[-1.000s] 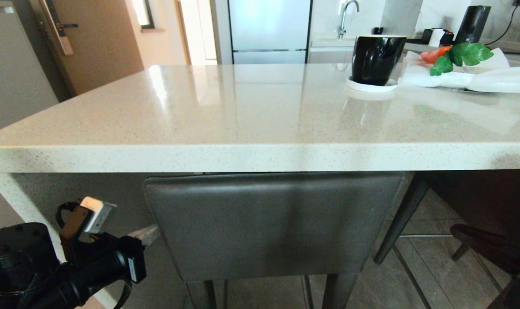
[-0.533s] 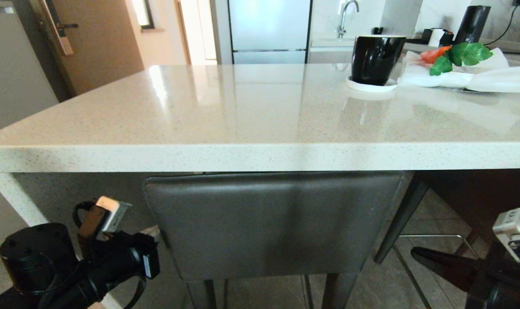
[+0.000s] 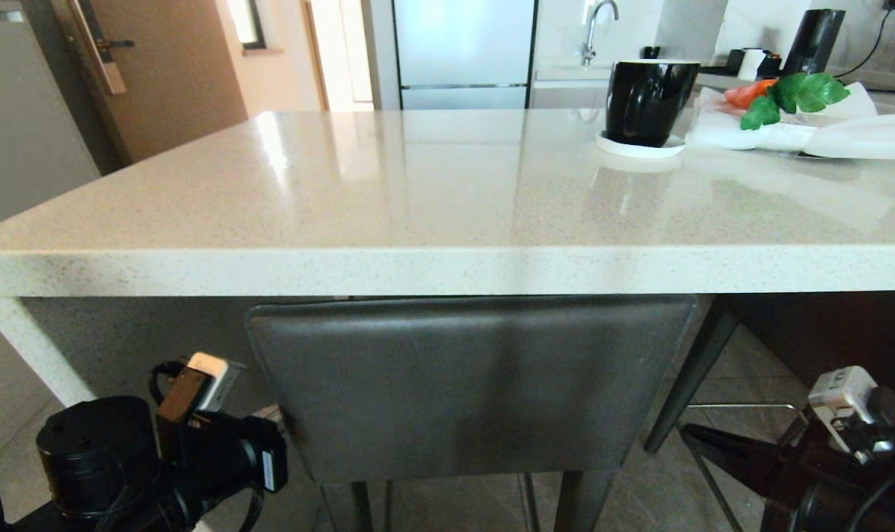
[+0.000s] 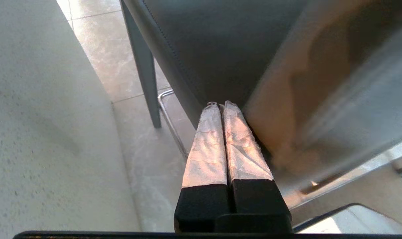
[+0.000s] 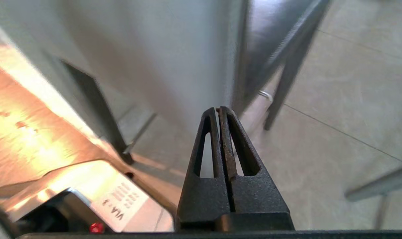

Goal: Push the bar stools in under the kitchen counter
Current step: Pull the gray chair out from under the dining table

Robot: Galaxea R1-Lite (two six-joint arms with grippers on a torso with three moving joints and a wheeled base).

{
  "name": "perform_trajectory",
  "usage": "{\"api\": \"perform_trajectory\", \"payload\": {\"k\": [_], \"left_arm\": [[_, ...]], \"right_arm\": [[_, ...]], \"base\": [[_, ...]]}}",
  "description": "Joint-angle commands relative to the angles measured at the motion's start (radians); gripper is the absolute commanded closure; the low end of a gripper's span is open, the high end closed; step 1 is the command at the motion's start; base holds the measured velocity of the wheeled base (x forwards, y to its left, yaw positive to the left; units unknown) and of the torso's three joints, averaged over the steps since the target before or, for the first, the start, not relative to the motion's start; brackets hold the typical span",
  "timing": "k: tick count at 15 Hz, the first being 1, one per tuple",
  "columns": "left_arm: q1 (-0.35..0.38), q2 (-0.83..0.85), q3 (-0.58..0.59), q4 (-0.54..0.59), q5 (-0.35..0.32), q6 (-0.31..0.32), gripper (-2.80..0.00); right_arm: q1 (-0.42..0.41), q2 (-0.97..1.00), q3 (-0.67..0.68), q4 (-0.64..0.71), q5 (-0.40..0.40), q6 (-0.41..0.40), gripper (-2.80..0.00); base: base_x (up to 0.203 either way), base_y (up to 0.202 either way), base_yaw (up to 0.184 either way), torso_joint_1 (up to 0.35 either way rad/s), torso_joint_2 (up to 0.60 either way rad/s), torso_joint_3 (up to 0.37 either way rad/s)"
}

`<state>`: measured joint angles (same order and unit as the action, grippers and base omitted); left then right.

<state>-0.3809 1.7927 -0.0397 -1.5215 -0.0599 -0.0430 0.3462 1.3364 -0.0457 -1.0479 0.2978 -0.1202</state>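
Note:
One bar stool stands straight ahead, its dark grey backrest [image 3: 469,384] just below the kitchen counter [image 3: 432,270] front edge. My left gripper [image 3: 278,418] is low at the backrest's left edge. In the left wrist view its taped fingers [image 4: 220,105] are pressed together, and the tips lie against the grey backrest [image 4: 220,46]. My right gripper [image 3: 689,431] comes in low from the right, shut and empty, pointing at the backrest's right edge with a small gap. The leg [image 3: 687,384] and footrest bar [image 3: 743,406] of a second stool show to the right.
On the counter top stand a black mug [image 3: 648,100] on a white coaster and white cloths with green leaves [image 3: 794,96]. The white counter side panel [image 3: 29,343] runs down just left of my left arm. Tiled floor [image 5: 337,99] lies under the stools.
The left arm has moved right, towards the backrest's left edge. The right arm has come into view at the lower right and reached in towards the backrest's right edge. The stool looks unmoved.

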Motion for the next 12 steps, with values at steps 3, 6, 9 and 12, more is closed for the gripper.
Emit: {"api": "perform_trajectory", "payload": {"k": [3, 6, 9, 12], "left_arm": [[0.019, -0.093, 0.043, -0.009, -0.006, -0.034, 0.0], [0.027, -0.104, 0.041, -0.009, 0.021, -0.035, 0.0], [0.046, -0.107, 0.043, -0.009, 0.036, -0.027, -2.8], [0.15, -0.165, 0.043, 0.023, -0.004, -0.026, -2.8]], "right_arm": [[-0.001, -0.131, 0.043, 0.077, 0.013, 0.018, 0.0], [-0.007, -0.279, 0.045, 0.236, -0.072, 0.127, 0.0], [-0.011, -0.288, 0.029, 0.257, -0.105, 0.214, -2.8], [-0.058, -0.268, -0.039, 0.264, -0.085, 0.246, -2.8]], "base": [[0.0, 0.0, 0.0, 0.0, 0.0, 0.0], [0.0, 0.0, 0.0, 0.0, 0.0, 0.0], [0.0, 0.0, 0.0, 0.0, 0.0, 0.0], [0.0, 0.0, 0.0, 0.0, 0.0, 0.0]]}}
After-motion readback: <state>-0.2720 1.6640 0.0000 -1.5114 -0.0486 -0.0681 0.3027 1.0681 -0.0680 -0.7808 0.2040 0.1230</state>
